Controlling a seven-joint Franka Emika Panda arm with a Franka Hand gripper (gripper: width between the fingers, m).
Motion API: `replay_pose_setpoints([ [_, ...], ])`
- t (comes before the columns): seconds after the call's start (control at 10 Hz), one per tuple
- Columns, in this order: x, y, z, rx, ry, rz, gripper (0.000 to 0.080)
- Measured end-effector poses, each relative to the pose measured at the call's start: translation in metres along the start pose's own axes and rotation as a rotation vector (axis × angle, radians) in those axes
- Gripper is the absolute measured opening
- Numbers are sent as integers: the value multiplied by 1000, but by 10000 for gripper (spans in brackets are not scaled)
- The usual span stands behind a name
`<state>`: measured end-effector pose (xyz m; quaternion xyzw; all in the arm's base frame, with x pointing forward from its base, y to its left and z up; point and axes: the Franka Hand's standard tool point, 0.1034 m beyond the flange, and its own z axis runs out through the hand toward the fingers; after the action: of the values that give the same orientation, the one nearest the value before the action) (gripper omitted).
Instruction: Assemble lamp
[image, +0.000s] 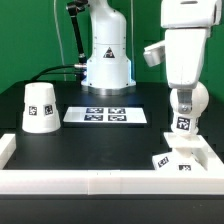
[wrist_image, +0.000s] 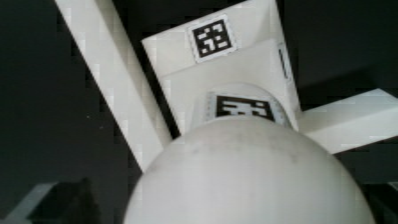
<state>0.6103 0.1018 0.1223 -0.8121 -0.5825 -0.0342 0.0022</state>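
My gripper (image: 185, 103) is at the exterior view's right and is open around the white bulb (image: 183, 123), which sits neck down on the flat square base (image: 176, 161). The base lies in the front right corner against the white border wall. In the wrist view the bulb's round dome (wrist_image: 240, 175) fills the foreground, with a tag beyond it and the tagged base (wrist_image: 214, 40) further on. My fingers show at the bottom corners there. The cone shade (image: 40, 107) stands upright alone at the exterior view's left.
The marker board (image: 105, 115) lies flat at the table's middle. A white border wall (image: 100, 181) runs along the front edge and also shows in the wrist view (wrist_image: 111, 80). The robot's pedestal (image: 107, 60) stands at the back.
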Motion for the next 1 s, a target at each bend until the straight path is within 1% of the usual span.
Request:
replay_pose_setpoints([
  [0.2, -1, 0, 0, -2, -3, -14, 698],
  [0.3, -1, 0, 0, -2, -4, -13, 575],
  [0.6, -2, 1, 0, -3, -2, 38, 577],
  [0.7, -5, 1, 0, -5, 1, 80, 577],
  [1.0, -5, 0, 0, -1, 4, 452, 577],
])
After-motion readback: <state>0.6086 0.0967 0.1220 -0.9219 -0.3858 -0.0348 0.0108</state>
